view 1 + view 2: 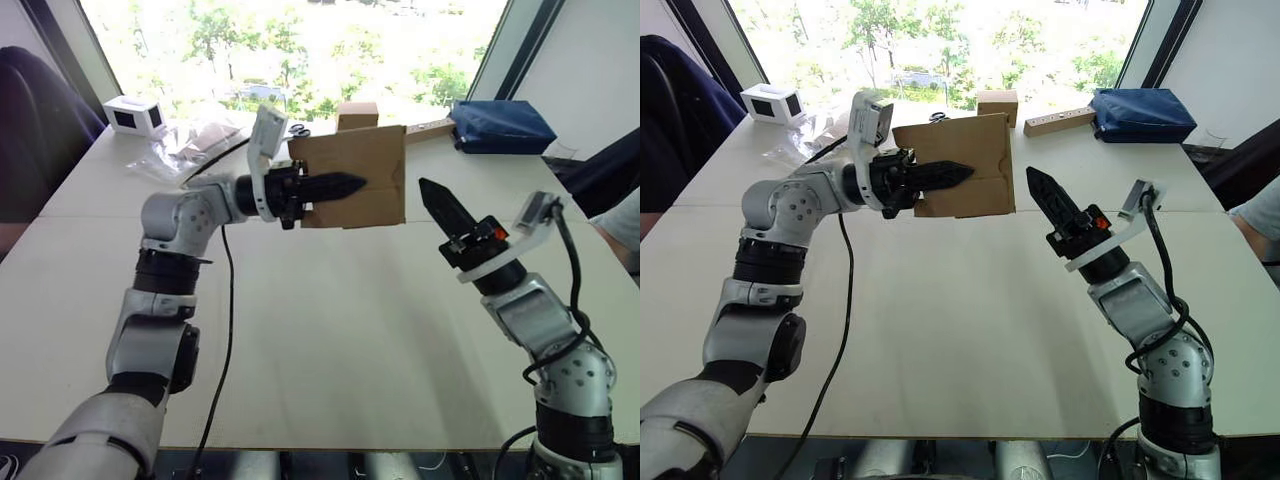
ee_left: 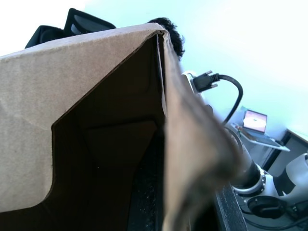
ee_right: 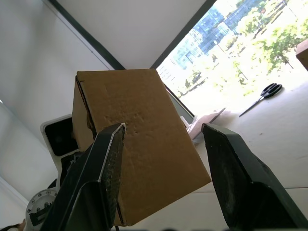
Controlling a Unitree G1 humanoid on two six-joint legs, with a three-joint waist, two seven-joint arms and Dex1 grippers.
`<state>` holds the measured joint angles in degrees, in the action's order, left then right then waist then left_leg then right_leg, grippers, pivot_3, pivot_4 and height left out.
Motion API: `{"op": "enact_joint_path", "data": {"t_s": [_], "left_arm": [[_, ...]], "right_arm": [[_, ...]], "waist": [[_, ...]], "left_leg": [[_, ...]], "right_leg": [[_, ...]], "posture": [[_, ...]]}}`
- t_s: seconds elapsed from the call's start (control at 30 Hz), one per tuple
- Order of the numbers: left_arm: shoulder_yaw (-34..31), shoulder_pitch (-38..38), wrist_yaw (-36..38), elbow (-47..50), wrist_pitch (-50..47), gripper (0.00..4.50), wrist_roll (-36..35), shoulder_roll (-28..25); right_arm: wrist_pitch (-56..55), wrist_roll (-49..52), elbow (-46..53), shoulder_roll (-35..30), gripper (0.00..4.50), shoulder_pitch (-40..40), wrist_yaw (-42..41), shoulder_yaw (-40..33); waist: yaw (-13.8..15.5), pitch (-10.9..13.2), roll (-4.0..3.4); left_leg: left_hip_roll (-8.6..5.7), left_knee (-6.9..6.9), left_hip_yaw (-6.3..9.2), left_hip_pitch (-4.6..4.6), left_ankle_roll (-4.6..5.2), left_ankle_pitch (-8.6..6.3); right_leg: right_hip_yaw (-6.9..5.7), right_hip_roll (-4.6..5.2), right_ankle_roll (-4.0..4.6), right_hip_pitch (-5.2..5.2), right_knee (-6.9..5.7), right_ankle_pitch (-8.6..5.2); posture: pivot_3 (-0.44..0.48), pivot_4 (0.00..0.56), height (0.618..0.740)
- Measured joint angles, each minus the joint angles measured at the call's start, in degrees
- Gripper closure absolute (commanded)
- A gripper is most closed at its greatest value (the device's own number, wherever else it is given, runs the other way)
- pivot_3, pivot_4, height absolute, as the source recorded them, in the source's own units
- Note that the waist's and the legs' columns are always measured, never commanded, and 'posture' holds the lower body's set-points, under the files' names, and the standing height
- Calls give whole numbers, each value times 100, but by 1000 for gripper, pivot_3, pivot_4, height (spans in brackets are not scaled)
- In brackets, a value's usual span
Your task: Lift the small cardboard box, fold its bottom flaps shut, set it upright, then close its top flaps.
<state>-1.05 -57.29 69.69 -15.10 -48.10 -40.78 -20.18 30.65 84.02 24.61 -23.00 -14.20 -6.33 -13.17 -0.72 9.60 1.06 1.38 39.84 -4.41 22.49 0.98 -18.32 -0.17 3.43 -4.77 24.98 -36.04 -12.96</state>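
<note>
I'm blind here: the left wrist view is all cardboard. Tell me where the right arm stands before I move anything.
Observer: The right gripper is to the right of the small cardboard box, apart from it, with its tips aimed at it.
Operator: Give me its fingers.
Observer: The fingers are open. The right wrist view shows the box's face beyond the gap between them.
Operator: Now the box itself.
Observer: The left gripper holds it by one wall, up off the table, with one finger lying across the outer face.
</note>
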Motion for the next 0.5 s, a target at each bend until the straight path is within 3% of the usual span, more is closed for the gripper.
{"op": "enact_joint_path", "data": {"t_s": [0.5], "left_arm": [[-53, 37, -48, 19, -36, 4500, -12, -9]], "right_arm": [[271, 88, 56, 353, 1813, -45, 80, 240]], "waist": [[-2, 0, 0]], "left_leg": [[-2, 0, -1, 0, 0, 0]], "right_leg": [[0, 4, 0, 0, 0, 0]], "posture": [[0, 150, 740]]}}
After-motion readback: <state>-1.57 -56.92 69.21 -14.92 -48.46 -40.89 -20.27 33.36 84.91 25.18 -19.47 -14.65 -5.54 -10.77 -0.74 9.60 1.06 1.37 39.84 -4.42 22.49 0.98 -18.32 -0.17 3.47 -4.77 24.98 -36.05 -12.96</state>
